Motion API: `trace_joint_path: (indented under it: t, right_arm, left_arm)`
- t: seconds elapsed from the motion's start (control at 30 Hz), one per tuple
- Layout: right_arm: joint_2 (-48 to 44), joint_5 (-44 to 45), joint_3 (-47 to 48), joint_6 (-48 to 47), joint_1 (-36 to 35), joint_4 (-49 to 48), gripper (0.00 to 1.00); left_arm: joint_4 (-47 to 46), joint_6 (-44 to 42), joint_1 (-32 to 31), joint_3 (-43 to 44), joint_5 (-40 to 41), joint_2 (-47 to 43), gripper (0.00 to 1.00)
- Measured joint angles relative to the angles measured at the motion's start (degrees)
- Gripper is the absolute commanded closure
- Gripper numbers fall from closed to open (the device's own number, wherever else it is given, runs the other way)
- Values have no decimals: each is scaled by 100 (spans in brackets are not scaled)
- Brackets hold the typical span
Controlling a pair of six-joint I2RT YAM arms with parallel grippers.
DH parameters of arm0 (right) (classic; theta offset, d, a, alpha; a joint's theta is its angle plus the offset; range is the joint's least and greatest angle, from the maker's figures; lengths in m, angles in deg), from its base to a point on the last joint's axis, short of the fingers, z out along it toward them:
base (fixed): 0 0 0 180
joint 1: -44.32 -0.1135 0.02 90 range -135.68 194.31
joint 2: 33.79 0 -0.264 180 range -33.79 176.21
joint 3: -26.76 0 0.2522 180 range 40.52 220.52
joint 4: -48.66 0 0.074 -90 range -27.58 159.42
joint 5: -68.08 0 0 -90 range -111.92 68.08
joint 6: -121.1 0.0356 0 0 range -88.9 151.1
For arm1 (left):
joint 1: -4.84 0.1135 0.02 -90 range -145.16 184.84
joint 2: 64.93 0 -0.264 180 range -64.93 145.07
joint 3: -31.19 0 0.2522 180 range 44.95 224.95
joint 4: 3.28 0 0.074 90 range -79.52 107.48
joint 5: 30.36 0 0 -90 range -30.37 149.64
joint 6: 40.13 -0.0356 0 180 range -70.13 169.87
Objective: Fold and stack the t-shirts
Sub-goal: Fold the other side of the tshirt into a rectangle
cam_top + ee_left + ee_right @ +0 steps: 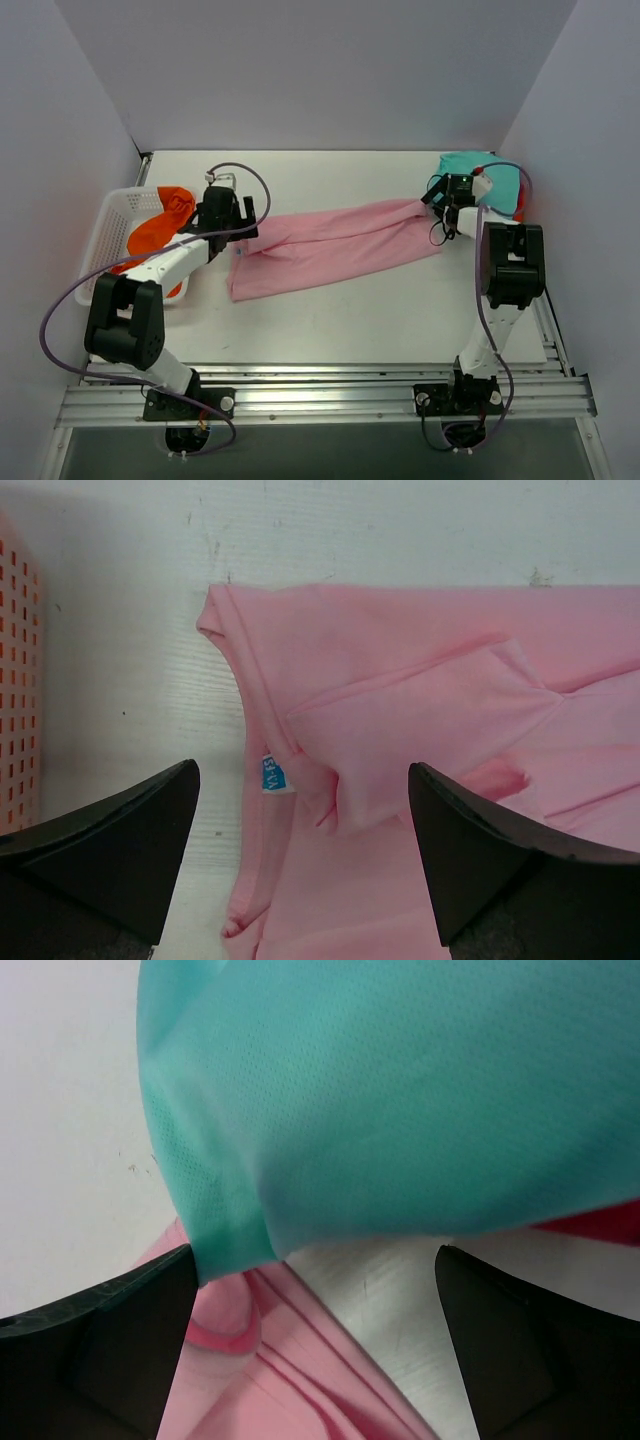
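The left gripper [302, 780] stood wide open, nothing pinched between its dark fingers [110, 845]. In its wrist view the light pink t-shirt [420, 700] lay flat on the white table [130, 680] right under the gap, running off toward 3 o'clock. The hemmed edge curved up to a corner at 11 o'clock, and a small blue label [275, 773] sat just at 9 o'clock of the midpoint. At the far 9 o'clock edge was the white mesh basket [15, 680], with orange showing through its holes.

From above, the pink tee stretched as a long band from the left gripper [240, 228] toward 3 o'clock, reaching the right gripper [440, 205]. The bright orange t-shirt [160, 225] lay heaped in the basket at 9 o'clock of the left gripper.

The right gripper [312, 1255] was also spread wide and held nothing. The teal t-shirt [400, 1090] filled its 12 o'clock side, pink cloth lay at 7 o'clock, and a strip of the red t-shirt [600, 1222] showed at 3 o'clock under the teal.
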Motion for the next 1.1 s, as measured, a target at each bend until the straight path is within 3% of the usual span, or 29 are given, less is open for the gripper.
trace_joint_path:
  t: [0.17,0.37,0.63,0.67,1.0,1.1]
  right_arm:
    - [-839,42,-494,22,0,66,0]
    - [-1672,68,-728,17,-4,17,0]
    - [-1792,129,-750,-28,-4,28,0]
    - [-1792,133,-754,-33,-4,28,0]
    - [-1679,138,-763,-44,-4,26,0]
    - [-1602,138,-774,-46,-4,35,0]
  left_arm:
    - [-494,184,319,-17,-544,-243,5]
    - [-1215,555,660,136,-1563,601,3]
    - [-1685,1134,809,136,-2774,1585,0]
    - [-1742,1191,815,136,-2874,1635,5]
    - [-1943,1283,831,114,-3195,1624,10]
    - [-1945,1290,831,92,-3222,1602,21]
